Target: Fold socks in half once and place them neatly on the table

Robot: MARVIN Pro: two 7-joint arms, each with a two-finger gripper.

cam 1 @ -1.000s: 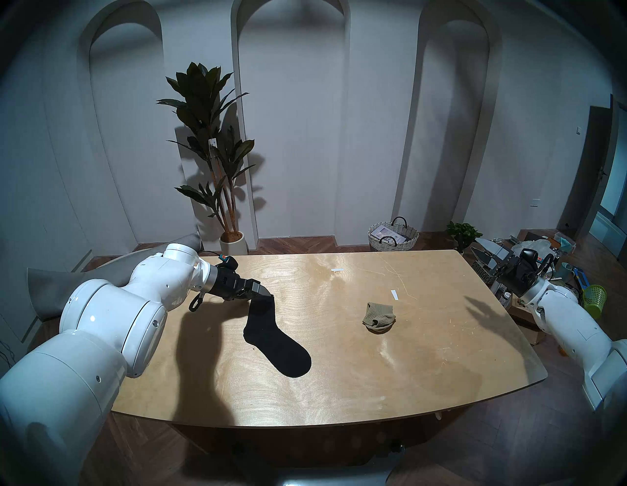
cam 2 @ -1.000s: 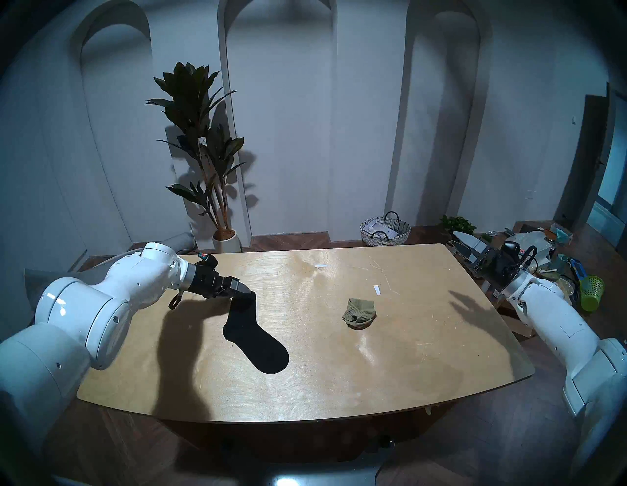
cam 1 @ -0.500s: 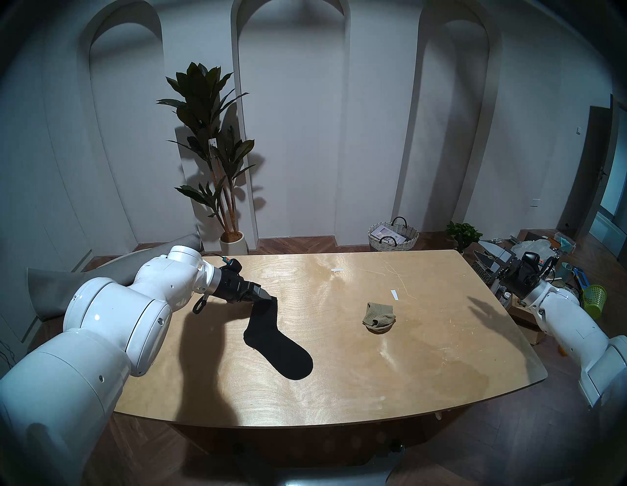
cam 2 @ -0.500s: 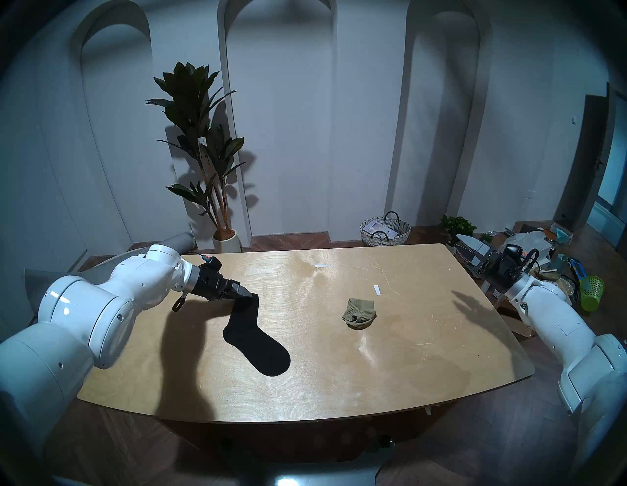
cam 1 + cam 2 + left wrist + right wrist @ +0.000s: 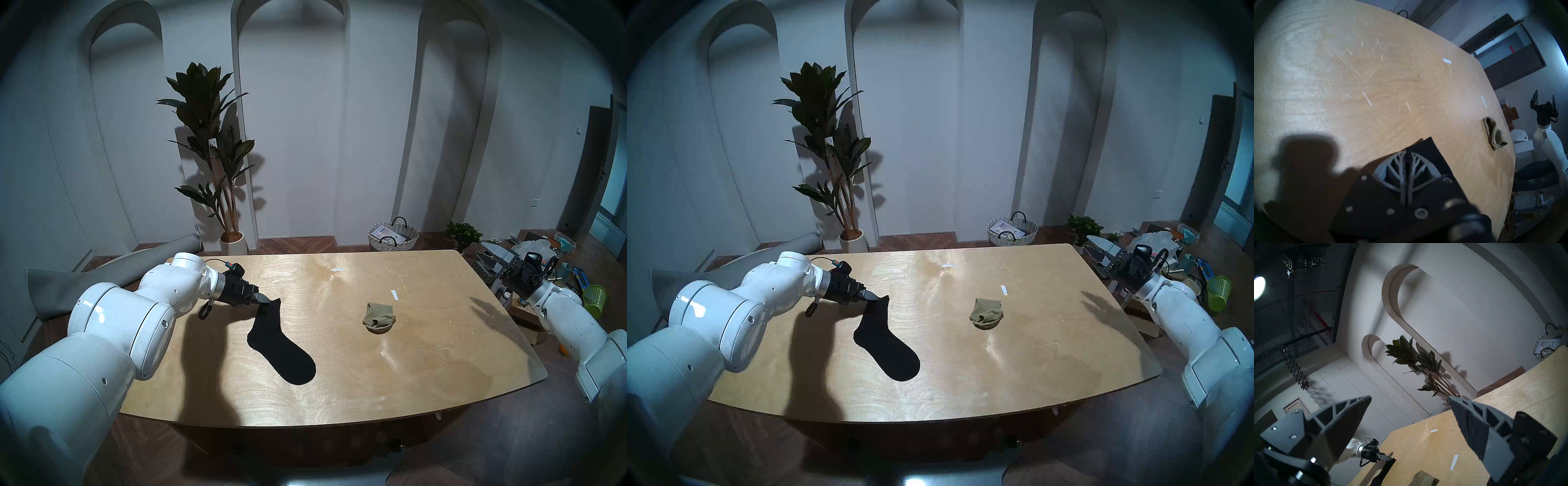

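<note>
Head views first: your left gripper has its fingers pinched together on the cuff corner of the black sock, while leg and foot lie flat on the table, toe toward the near edge. To fold well, you would lift only enough to clear the cloth, then carry the cuff in a low arc along the sock's own line toward the toe, so the edges stack rather than twist. The olive sock sits well apart to the right in a small bundle (it looks folded already, though I cannot tell how neatly), so keep the black one clear of it.

Left wrist view: the fingertips meet with dark cloth caught between them near one corner of the cuff. A corner grip lets the free corner droop, so move slowly and set down flat.

Right wrist view: your right gripper stands spread wide and empty, off the table's right end, aimed across at the wall and plant. You might bring it in to pin the toe, which I judge would stop the sock sliding.
</note>
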